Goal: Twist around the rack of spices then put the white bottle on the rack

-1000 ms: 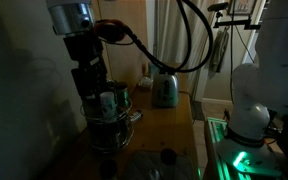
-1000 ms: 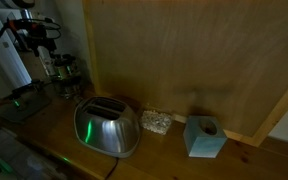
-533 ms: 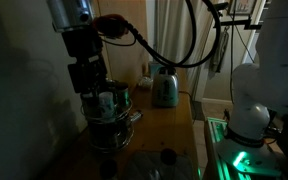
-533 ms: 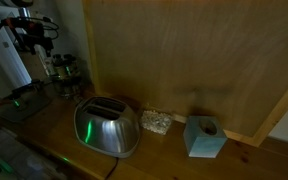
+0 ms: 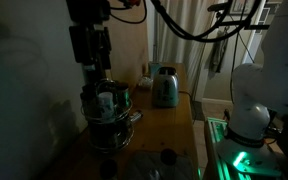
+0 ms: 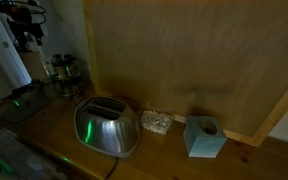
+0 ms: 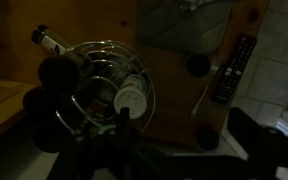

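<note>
Above the rack of spices point(image 5: 106, 115) hangs the hand point(image 5: 92, 68).

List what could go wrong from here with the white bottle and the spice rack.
1. In the wrist view the white bottle seems to stand upright in a slot of the rack of spices. A nudge or spin could tip it.
2. The gripper hangs right above the rack, so a straight descent could strike the jars.
3. The scene is dim, so depth is hard to judge.
</note>
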Motion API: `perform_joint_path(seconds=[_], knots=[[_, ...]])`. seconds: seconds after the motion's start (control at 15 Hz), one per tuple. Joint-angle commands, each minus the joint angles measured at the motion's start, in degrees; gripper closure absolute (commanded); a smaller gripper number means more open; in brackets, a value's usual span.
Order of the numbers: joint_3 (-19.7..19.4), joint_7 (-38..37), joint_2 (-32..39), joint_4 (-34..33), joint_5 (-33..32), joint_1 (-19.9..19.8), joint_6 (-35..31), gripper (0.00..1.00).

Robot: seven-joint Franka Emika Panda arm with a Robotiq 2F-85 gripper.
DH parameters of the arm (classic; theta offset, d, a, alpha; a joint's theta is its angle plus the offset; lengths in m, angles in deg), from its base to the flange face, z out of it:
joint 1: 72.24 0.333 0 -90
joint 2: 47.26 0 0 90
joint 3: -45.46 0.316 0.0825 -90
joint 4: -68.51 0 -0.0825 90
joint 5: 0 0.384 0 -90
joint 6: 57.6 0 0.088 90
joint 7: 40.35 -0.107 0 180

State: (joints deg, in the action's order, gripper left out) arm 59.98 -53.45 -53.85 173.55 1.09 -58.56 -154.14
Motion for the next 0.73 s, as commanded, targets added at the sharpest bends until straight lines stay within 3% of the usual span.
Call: perform_joint_path(seconds=[0.0,0.27,0.67], knots=[[1.36,-3.54,-3.97,-1.67,-3.65,0.03,3.71,0.00],[2.70,-6.32,-8.08,-2.62,-5.96,-0.39,5.59,0.00],[2.74,-5.27,-8.25,-2.28,-4.80,-0.60,4.89,0.00]])
